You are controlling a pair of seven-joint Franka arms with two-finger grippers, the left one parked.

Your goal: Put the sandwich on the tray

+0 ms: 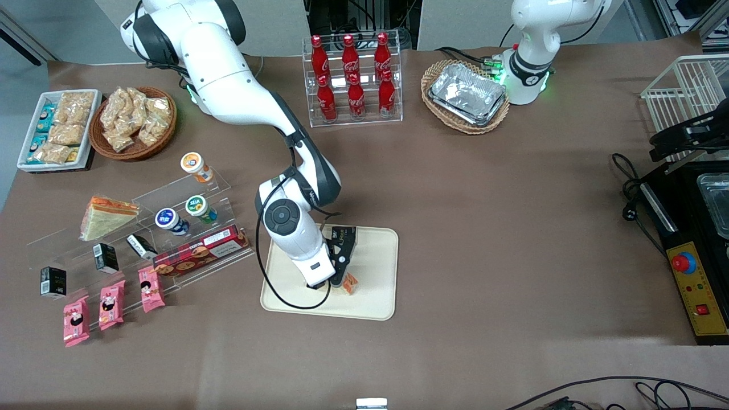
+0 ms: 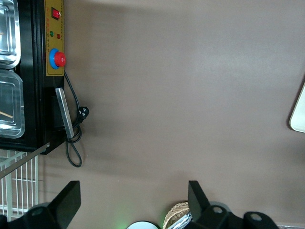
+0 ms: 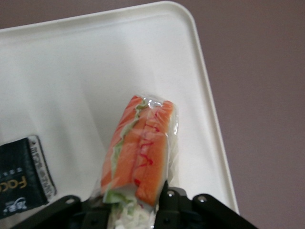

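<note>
Wrapped in clear film, the sandwich [image 3: 140,152] is pinched at one end between the fingers of the right arm's gripper [image 1: 345,277] and is held just above the cream-beige tray [image 1: 376,307], over the part of the tray nearer the front camera. A small black packet [image 3: 21,183] lies on the tray beside the sandwich. A second wrapped sandwich [image 1: 105,216] rests on the clear display stand [image 1: 188,191] toward the working arm's end of the brown table [image 1: 512,228].

You've got a brown table [image 1: 484,228] w/ the cream tray [image 1: 381,239] near mid-front, gripper [image 1: 342,279] over it, wicker baskets [image 1: 134,149], a bottle rack [image 1: 353,80], acrylic snack stand [image 1: 188,193], black machine [image 1: 692,250].
</note>
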